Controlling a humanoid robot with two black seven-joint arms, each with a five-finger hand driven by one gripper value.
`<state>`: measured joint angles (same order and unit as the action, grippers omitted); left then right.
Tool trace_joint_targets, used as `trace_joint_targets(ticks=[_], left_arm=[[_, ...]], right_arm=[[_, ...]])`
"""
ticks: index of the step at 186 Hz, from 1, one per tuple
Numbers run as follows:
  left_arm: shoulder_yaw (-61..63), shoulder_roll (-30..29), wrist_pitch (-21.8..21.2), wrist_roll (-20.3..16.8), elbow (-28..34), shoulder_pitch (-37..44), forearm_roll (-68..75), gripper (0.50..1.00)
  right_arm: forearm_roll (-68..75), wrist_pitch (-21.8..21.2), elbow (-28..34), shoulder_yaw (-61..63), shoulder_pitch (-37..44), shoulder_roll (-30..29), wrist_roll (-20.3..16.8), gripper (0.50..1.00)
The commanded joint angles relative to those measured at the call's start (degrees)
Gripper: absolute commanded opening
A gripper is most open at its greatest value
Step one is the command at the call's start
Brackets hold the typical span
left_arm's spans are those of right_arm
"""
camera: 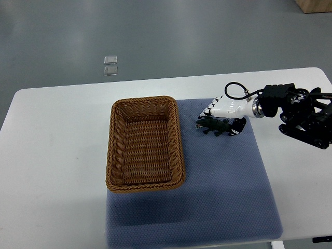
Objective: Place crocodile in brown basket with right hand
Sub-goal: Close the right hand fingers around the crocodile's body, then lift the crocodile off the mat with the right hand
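Observation:
A small dark green crocodile (211, 125) lies on the blue mat (228, 181), just right of the brown wicker basket (115, 150), which holds nothing. My right hand (220, 120), white with black joints, comes in from the right and hovers over the crocodile's rear half. Its fingers (207, 111) stretch out along the toy's far side and the thumb (238, 127) sits at the near side. The fingers look open around the toy, not closed on it. The crocodile's head points toward the basket. The left arm is out of view.
The white table (52, 155) carries the mat and basket. My black forearm (301, 111) extends over the table's right edge. Two small clear squares (110, 65) lie on the grey floor beyond the table.

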<state>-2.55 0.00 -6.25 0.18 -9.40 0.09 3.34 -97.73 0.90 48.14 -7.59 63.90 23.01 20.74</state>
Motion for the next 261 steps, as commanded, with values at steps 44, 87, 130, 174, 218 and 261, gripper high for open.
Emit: trace_joint_targets(ticks=[44,87,130,174,218,261], left_arm=[[0.0,0.0,0.01,0.0,0.0,0.0,0.0,1.0],[0.0,0.0,0.01,0.0,0.0,0.0,0.0,1.0],[0.0,0.0,0.01,0.0,0.0,0.0,0.0,1.0],[0.0,0.0,0.01,0.0,0.0,0.0,0.0,1.0],[0.0,0.0,0.01,0.0,0.0,0.0,0.0,1.0],[0.0,0.0,0.01,0.0,0.0,0.0,0.0,1.0]], right_arm=[[0.0,0.15,-0.85,-0.41,0.0,-0.6,0.0,0.874],[0.0,0.24,-0.85,-0.41,0.0,-0.6,-0.97,0.744],[0.0,0.33,-0.94,-0.41,0.0,-0.68,-1.84,0.605],[0.18,2.44,-1.03,0.38,0.18,-0.16,-1.84,0.547],[0.97,4.46,-0.5,0.82,2.55,0.55,-1.23,0.517],[1.06,4.81,-0.41,0.73,2.55,0.98,-1.05,0.5]])
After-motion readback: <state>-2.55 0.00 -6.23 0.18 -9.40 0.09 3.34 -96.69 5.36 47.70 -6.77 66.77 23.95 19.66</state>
